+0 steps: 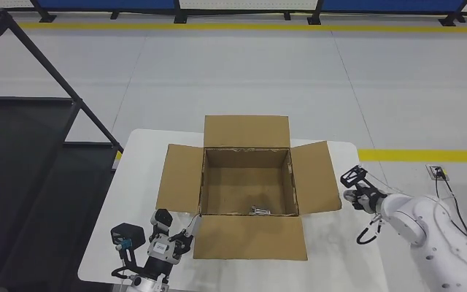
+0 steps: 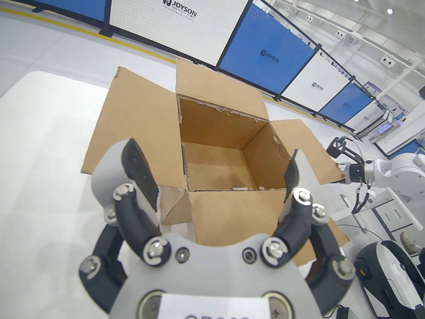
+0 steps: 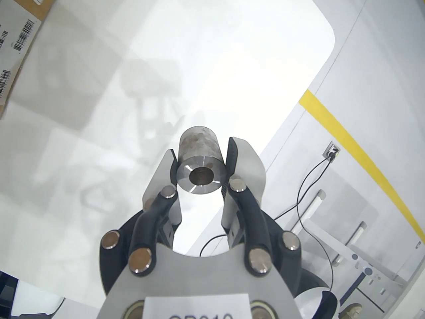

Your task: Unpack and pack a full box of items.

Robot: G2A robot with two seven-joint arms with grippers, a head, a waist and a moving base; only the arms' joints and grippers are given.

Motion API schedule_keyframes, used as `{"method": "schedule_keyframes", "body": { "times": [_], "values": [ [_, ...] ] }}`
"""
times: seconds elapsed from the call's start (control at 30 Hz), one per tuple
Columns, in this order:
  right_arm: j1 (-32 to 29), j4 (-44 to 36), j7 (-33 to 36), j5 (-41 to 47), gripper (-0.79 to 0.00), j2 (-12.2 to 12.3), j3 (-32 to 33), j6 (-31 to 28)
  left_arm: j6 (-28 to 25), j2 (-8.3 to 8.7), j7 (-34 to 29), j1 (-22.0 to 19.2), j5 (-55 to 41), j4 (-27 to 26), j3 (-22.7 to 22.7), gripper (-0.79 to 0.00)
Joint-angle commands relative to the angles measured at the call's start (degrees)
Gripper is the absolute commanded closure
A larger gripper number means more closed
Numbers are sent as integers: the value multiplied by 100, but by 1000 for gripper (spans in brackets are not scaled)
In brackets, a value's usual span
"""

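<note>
1. The top view looks steeply down from above the arms, taking in the whole table (image 1: 139, 190) with the box (image 1: 248, 164) at its centre.
2. The left wrist view sits close behind the left gripper (image 2: 214, 149) at the table's 7 o'clock corner, facing across the box toward wall panels (image 2: 179, 11).
3. The right wrist view looks down past the right gripper (image 3: 202, 149), close above the table's 3 o'clock edge.
4. All three views share the box.

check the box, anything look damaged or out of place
The cardboard box has ragged, torn edges along the top of its far wall and at one corner. Small shiny metal parts lie on its floor by the near wall, too small to identify. Nothing else stands out.
</note>
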Motion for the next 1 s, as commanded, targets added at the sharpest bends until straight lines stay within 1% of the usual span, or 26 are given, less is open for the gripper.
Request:
{"method": "schedule_keyframes", "body": {
  "times": [0.0, 0.13, 0.23, 0.43, 0.63, 0.83, 0.87, 0.9, 0.97],
  "values": [
    [-28, 25, 197, 65, 0, 21, 76, -108, 0, 0, 0, 0, 0, 0, 0, -785],
    [-33, 88, 552, 98, 0, 51, 81, -403, 0, 0, 0, 0, 0, 0, 0, -785],
    [9, 167, 617, 108, 0, 47, -3, -496, 0, 0, 0, 0, 0, 0, 0, -785],
    [184, 340, 584, 43, 0, -17, -371, -438, 0, 0, 0, 0, 0, 0, 0, -785],
    [457, 599, 614, -154, 0, -103, -739, -150, 0, 0, 0, 0, 0, 0, 0, -785],
    [665, 862, 490, -106, 0, -146, -864, -213, 0, 0, 0, 0, 0, 0, 0, -785],
    [683, 893, 483, -92, -86, -150, -874, -217, 0, 0, 0, 0, 0, 0, 0, -785],
    [699, 915, 475, -70, -289, -154, -885, -238, 0, 0, 0, 0, 0, 0, 0, -785],
    [734, 971, 475, -56, -323, -161, -906, -266, 0, 0, 0, 0, 0, 0, 0, -785]
  ]
}}
